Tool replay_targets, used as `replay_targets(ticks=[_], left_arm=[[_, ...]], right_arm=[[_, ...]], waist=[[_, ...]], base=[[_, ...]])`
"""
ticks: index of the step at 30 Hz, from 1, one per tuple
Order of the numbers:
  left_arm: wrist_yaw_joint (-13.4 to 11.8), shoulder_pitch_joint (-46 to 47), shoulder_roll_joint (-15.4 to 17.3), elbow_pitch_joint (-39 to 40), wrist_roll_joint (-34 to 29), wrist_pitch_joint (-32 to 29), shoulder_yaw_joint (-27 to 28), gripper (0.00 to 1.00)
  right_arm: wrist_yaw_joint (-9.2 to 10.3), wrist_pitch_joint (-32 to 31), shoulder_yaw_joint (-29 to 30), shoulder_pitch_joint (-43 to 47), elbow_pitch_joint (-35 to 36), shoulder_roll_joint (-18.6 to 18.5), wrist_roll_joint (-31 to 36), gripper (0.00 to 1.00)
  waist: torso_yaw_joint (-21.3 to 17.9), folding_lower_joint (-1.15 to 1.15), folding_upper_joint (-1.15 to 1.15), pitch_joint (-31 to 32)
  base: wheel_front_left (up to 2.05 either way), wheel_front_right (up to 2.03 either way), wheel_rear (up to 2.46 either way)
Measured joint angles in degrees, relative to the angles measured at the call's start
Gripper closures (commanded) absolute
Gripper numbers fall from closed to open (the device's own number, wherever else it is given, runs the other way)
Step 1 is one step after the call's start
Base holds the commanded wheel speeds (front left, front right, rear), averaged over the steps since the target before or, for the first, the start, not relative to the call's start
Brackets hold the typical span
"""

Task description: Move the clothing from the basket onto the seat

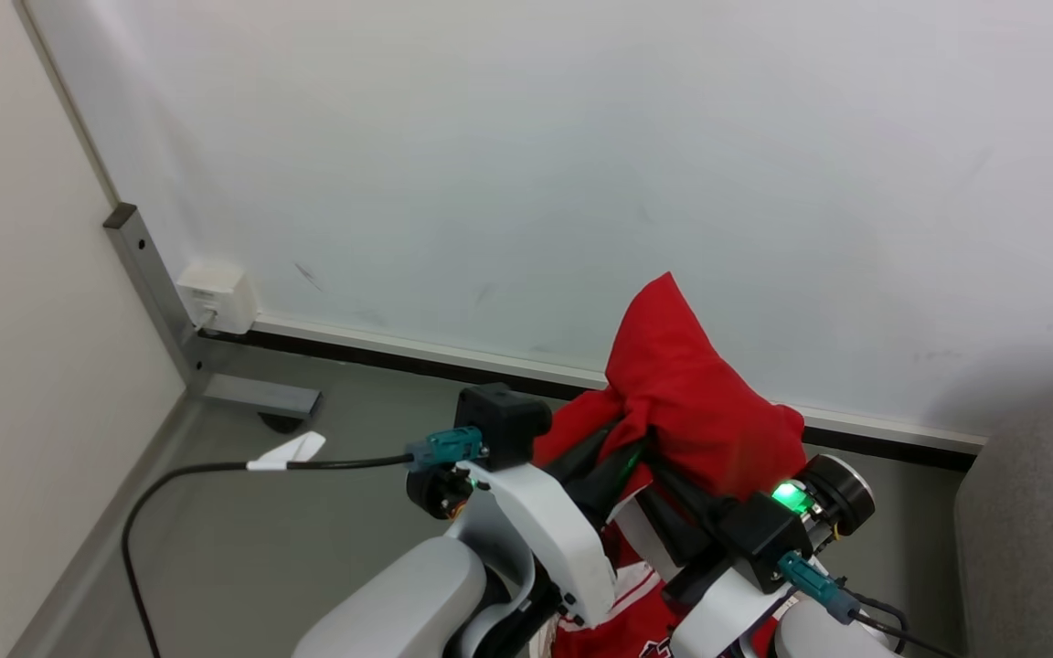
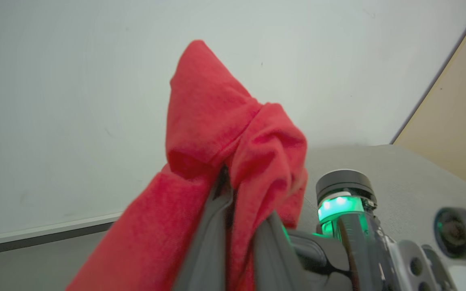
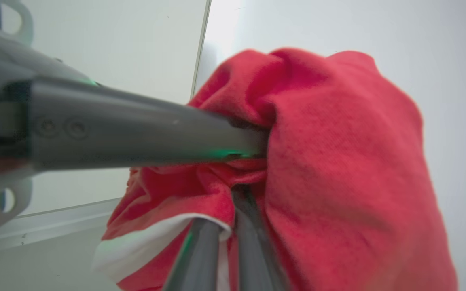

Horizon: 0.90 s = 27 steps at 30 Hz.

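Note:
The red clothing (image 1: 691, 393) hangs bunched in the air in front of a pale wall, with white trim showing lower down (image 3: 144, 238). My left gripper (image 1: 622, 440) reaches up into the bundle and is shut on the red fabric (image 2: 233, 133); its dark fingers (image 2: 212, 226) pinch a fold. From the other side my right gripper (image 1: 665, 477) is shut on the same bundle, its fingers (image 3: 200, 250) close together in the cloth (image 3: 338, 153). The left gripper's fingers (image 3: 144, 125) cross the right wrist view. The grey seat (image 1: 1038, 521) shows at the right edge. The basket is out of view.
A pale wall with a dark baseboard (image 1: 380, 352) stands straight ahead. At the left corner are a metal post (image 1: 150, 274) and a white socket box (image 1: 216, 297). A black cable (image 1: 207, 471) loops over the grey floor.

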<state>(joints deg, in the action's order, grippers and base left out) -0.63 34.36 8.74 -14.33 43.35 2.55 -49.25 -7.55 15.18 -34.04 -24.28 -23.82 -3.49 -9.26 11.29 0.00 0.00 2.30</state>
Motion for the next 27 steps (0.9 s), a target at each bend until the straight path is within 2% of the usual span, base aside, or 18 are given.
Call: replay_targets(ticks=[10,21,22,24,25,27], left_arm=[[-0.6,-0.1,1.0,-1.0,1.0,1.1,1.6,1.00],[-1.2,-0.5,2.3,-2.6,1.4,2.5,2.9,0.99],[-1.2,-0.6,2.3,-2.6,1.4,2.6,2.9,0.76],[-1.2,-0.6,2.3,-2.7,1.4,2.8,2.9,0.10],[-1.1,-0.6,2.4,-2.8,1.4,2.9,2.8,0.00],[-0.9,-0.8,2.5,-2.9,1.4,3.0,2.6,0.00]], right_arm=[[0.00,0.0,0.1,1.6,2.3,-0.1,-3.7,1.00],[0.00,0.0,5.4,7.5,10.2,0.3,-19.8,1.00],[0.00,-0.1,5.5,7.7,10.7,0.3,-21.2,1.00],[0.00,-0.1,6.1,8.2,11.2,0.3,-24.2,1.00],[0.00,0.0,6.2,8.2,11.4,0.2,-25.6,1.00],[0.00,0.0,6.5,8.2,11.7,0.0,-28.0,1.00]], waist=[[-0.9,0.00,0.00,-0.2],[-3.9,0.00,0.00,-1.2],[-4.3,0.00,0.00,-1.4],[-5.2,0.00,0.00,-1.6],[-5.7,0.00,0.00,-1.7],[-6.7,0.00,0.00,-1.9]], base=[[0.00,0.00,0.00],[0.00,0.00,0.00],[0.00,0.00,0.00],[0.00,0.00,0.00],[0.00,0.00,0.00],[0.00,0.00,0.00]])
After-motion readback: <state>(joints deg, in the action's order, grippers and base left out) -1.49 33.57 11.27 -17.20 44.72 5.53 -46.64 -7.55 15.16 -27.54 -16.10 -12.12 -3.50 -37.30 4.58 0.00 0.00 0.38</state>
